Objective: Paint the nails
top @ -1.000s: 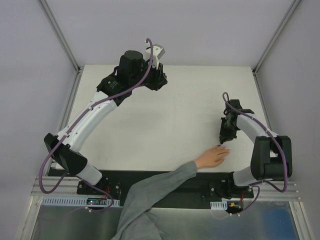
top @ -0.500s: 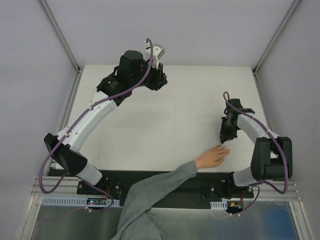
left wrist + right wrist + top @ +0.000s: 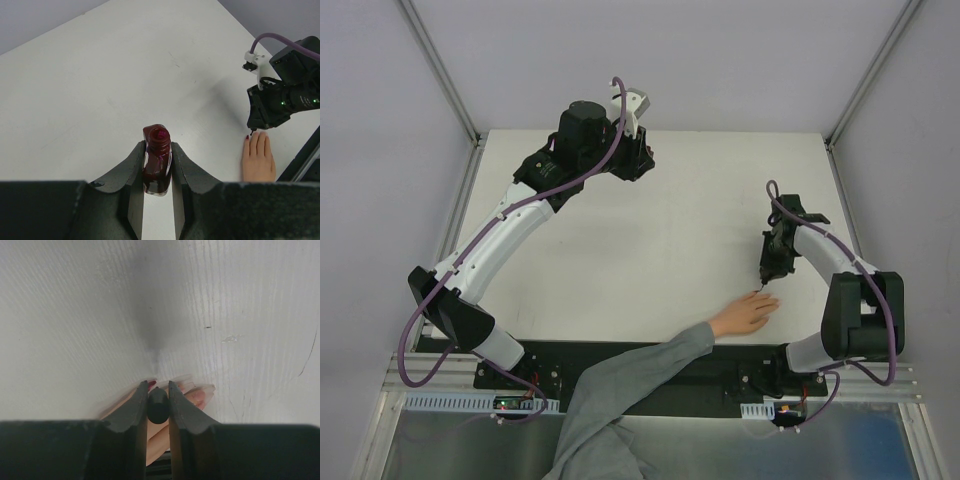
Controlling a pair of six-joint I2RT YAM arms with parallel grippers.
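Your top view: high, above near edge, looks down on whole table point(image 3: 670, 220). Your left wrist view: high at far left, faces across table toward hand point(image 3: 258, 160). Your right wrist view: close above same hand, its fingers blurred. All three views share hand.

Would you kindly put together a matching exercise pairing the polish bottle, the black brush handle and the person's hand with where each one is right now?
Things:
1. polish bottle
2. black brush handle
3. hand

Places:
A. lying flat on the table, near its front edge
B. clamped in the left end effector
C. clamped in the right end effector

Pairs: 1-B, 2-C, 3-A
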